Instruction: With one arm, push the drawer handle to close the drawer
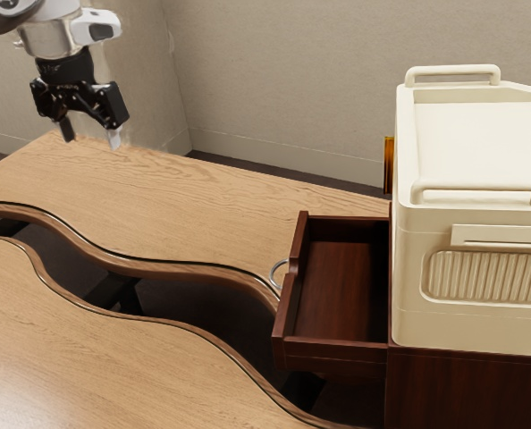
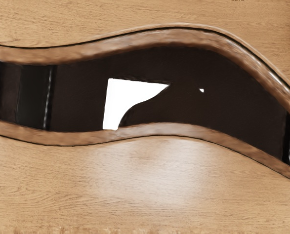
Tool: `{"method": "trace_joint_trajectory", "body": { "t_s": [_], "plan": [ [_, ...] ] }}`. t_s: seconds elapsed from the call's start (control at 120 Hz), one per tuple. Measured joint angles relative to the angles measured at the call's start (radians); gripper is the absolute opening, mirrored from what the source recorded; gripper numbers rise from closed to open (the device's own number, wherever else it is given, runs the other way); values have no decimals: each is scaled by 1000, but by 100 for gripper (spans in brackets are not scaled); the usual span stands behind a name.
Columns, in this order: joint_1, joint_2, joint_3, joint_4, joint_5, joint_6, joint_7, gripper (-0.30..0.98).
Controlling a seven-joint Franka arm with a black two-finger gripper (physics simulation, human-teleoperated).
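Drawer [image 1: 341, 290] standing open from the dark cabinet [image 1: 467, 389], on its nine o'clock side in the exterior view. Silver handle [image 1: 273, 272] on the outer face, bowing towards nine o'clock. Claw [image 1: 91, 133] released, tips parted with nothing between, raised above the bench [image 1: 158, 201] and well apart from the handle. Handle towards four o'clock from the claw in the exterior view, and seemingly lower. Calls for a descent and a reach that way, to the handle's nine o'clock side, then a push towards three o'clock. Front panel [image 1: 289, 308] running roughly from twelve to six, crosswise to that push. Could slip off the curved metal on a glancing touch. Seems only the approach stage. Under the hand, in the wrist view, a white, sharp-cornered patch [image 2: 128, 95] within the dark gap [image 2: 223, 92] between wavy edges; from the exterior view instead, the route to the handle.
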Motion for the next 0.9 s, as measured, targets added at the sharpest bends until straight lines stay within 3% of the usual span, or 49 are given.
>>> {"method": "trace_joint_trajectory", "body": {
  "t_s": [0.167,0.267,0.35,0.442,0.55,0.7,0.9],
  "plan": [
    [-40,-50,41,-61,42,-16,-155,69],
    [-363,-38,203,-52,53,-42,-229,68],
    [-457,-15,219,-87,39,-29,-265,46],
    [-485,-40,165,-359,95,152,-235,22],
    [-498,-41,151,-550,169,414,-137,7],
    [-500,11,149,-605,227,718,-3,-3],
    [-500,51,149,-646,248,932,158,-8]
  ]
}}
